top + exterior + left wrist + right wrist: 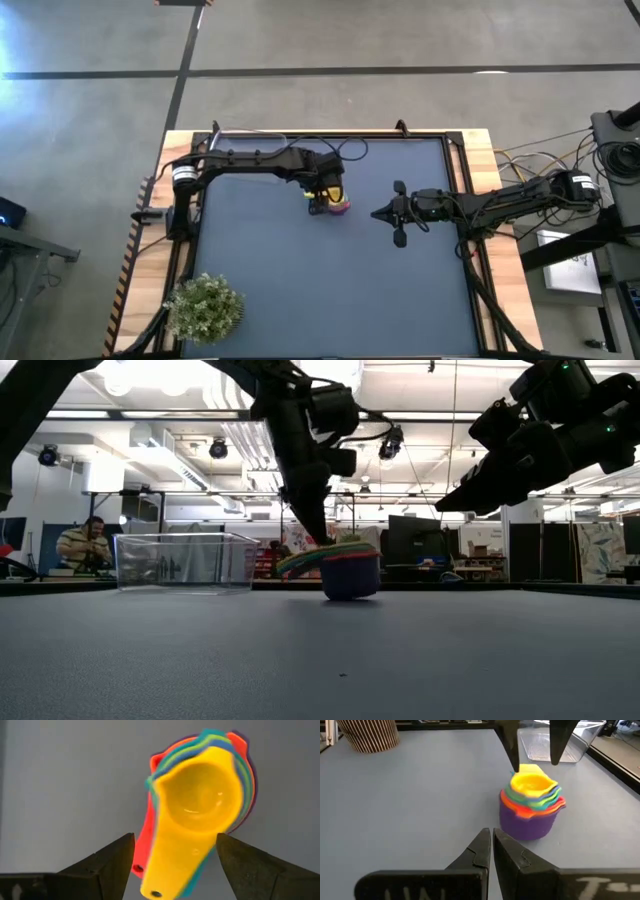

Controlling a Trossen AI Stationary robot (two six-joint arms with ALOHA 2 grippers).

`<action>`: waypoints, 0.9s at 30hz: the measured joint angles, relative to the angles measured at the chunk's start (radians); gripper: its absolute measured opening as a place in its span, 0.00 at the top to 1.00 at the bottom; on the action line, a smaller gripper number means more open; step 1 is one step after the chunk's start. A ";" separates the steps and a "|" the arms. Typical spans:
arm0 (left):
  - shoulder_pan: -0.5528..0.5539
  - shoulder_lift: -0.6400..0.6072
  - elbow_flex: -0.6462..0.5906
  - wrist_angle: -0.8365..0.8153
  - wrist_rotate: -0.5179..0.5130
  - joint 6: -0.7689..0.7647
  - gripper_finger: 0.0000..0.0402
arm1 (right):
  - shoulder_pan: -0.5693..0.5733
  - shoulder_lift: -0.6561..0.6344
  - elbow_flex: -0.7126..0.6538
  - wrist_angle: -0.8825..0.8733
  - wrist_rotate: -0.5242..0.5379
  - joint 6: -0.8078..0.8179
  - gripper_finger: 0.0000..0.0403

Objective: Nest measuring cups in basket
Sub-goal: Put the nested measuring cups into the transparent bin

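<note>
The measuring cups (pixel 532 802) stand nested in one stack on the dark surface (pixel 330 270), yellow innermost on top, then green, teal and red rims showing, with the purple one as the widest at the bottom; their flat handles fan out together to one side. The stack sits out on the open surface, not in the basket (pixel 185 560), which stands apart from it, clear and see-through, farther toward the back edge as the right wrist view shows it. The left claw (pixel 175 860) hangs directly over the stack, its two fingers (pixel 107 862) spread wide, one on each side of the yellow cup's handle and holding nothing; from table level its tips come down just above the fanned handles, though I cannot tell whether they touch them. The right claw (pixel 491 850) waits beside the stack, a little way off and raised clear of the surface, its fingers pressed together with only a thin slit between them and nothing gripped. A small green bushy plant (pixel 205 308) sits well away from the stack at the near left corner of the surface. Beyond the basket, in the room behind, a person (pixel 85 545) sits at a desk.
</note>
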 joint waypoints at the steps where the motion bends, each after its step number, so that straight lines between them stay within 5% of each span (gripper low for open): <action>1: -0.005 0.000 0.004 -0.001 0.000 0.009 0.35 | 0.000 0.000 0.000 0.000 0.000 0.000 0.98; 15: -0.018 0.000 0.005 -0.025 -0.002 0.044 0.33 | 0.000 0.000 0.000 0.000 0.000 0.027 0.98; 27: -0.018 -0.001 0.008 -0.033 -0.056 0.133 0.05 | 0.000 0.000 0.000 0.003 0.000 0.034 0.98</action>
